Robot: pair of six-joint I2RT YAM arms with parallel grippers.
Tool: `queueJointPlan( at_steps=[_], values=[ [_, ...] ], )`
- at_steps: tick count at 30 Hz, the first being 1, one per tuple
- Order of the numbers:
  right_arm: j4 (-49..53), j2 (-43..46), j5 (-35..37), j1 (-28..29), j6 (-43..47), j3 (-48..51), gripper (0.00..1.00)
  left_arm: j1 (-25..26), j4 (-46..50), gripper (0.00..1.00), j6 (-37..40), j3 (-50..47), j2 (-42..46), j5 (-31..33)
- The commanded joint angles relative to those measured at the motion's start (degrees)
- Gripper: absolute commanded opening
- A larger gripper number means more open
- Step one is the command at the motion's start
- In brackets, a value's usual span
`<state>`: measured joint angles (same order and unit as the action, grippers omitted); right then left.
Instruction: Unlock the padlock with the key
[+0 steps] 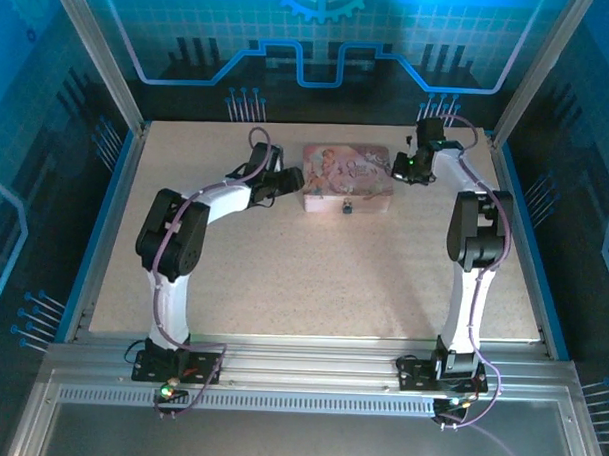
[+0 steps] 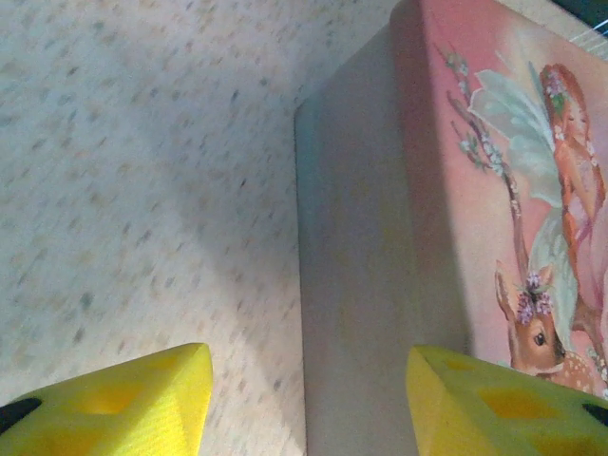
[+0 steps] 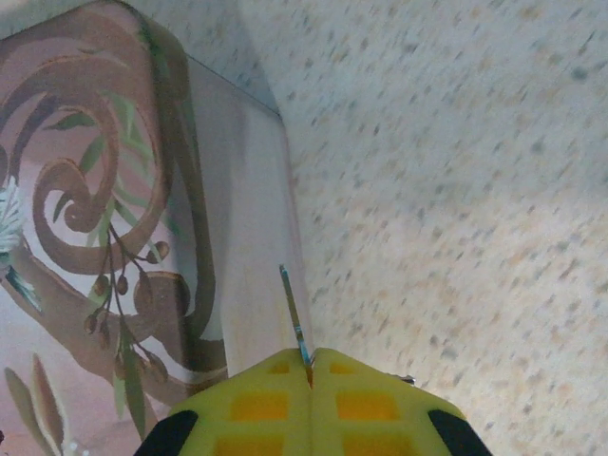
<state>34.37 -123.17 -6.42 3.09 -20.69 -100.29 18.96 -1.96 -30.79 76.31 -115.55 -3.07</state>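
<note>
Speckled table (image 1: 313, 278), blue-lit walls (image 1: 46, 179), open room toward near edge, tin (image 1: 346, 174) far centre, padlock (image 1: 347, 207) at its front (small, dark), left gripper (image 2: 309, 361) spread astride tin's left edge, right gripper (image 3: 309, 359) clenched on key (image 3: 293, 309).

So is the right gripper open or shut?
The right gripper is shut on the key: its yellow fingers meet, with the slim key poking out between them.

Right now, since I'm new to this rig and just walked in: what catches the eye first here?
The pink picture tin at the far middle of the table, with a small dark padlock at its near side. The left gripper stands open at the tin's left end; the right gripper, at its right end, is shut on a thin key.
</note>
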Motion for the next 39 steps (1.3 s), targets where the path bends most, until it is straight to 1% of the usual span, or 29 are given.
queueJointPlan(
  at_steps=[1,7,12,16,19,22,25,27,28,30,32,34,36,39],
  values=[
    [-0.8,4.0,-5.7,5.4,0.1,7.7,0.00,1.8,-1.4,0.57,0.1,-6.7,4.7,-2.5],
    [-5.0,10.2,-5.3,9.2,-1.5,17.7,0.00,2.2,-2.9,0.57,0.7,-19.3,14.2,-0.2],
    [-6.8,12.4,-5.1,10.8,-2.5,21.4,0.00,2.1,-0.6,0.58,2.0,-25.1,20.8,1.9],
    [-5.5,13.8,-3.1,10.0,-1.9,21.4,0.00,1.9,2.4,0.61,3.2,-27.5,25.8,3.6],
    [-5.0,15.8,-3.1,7.9,-1.6,21.7,0.00,1.1,5.3,0.65,4.8,-28.6,30.0,4.4],
    [-3.4,18.5,-2.5,6.1,-0.4,22.2,0.00,0.8,9.5,0.65,7.3,-28.9,34.5,5.6],
    [-3.1,22.6,-2.1,4.6,0.3,25.2,0.00,1.3,13.1,0.64,8.3,-29.5,39.3,5.8],
    [-3.3,25.8,-2.0,4.2,0.5,28.2,0.00,3.4,15.0,0.62,8.4,-30.0,42.1,7.9],
    [-3.8,27.7,-2.0,4.2,0.4,30.1,0.00,5.2,15.8,0.62,8.4,-30.1,43.3,9.7],
    [-4.9,31.2,-2.8,4.3,-0.3,34.2,0.00,9.9,16.7,0.61,7.9,-29.9,44.4,13.4],
    [-6.0,34.9,-3.4,4.7,-0.8,38.6,0.00,15.2,16.3,0.60,5.8,-30.1,44.3,17.5],
    [-6.6,38.6,-3.7,5.2,-1.1,42.2,0.00,19.6,13.6,0.58,2.6,-30.8,43.6,21.1],
    [-6.6,42.2,-3.8,5.9,-1.3,45.4,0.00,24.0,9.0,0.57,0.1,-32.1,42.2,25.1],
    [-6.9,47.8,-4.4,7.3,-2.2,49.6,0.00,30.1,3.3,0.56,-1.3,-31.6,37.1,30.5]
  ],
)
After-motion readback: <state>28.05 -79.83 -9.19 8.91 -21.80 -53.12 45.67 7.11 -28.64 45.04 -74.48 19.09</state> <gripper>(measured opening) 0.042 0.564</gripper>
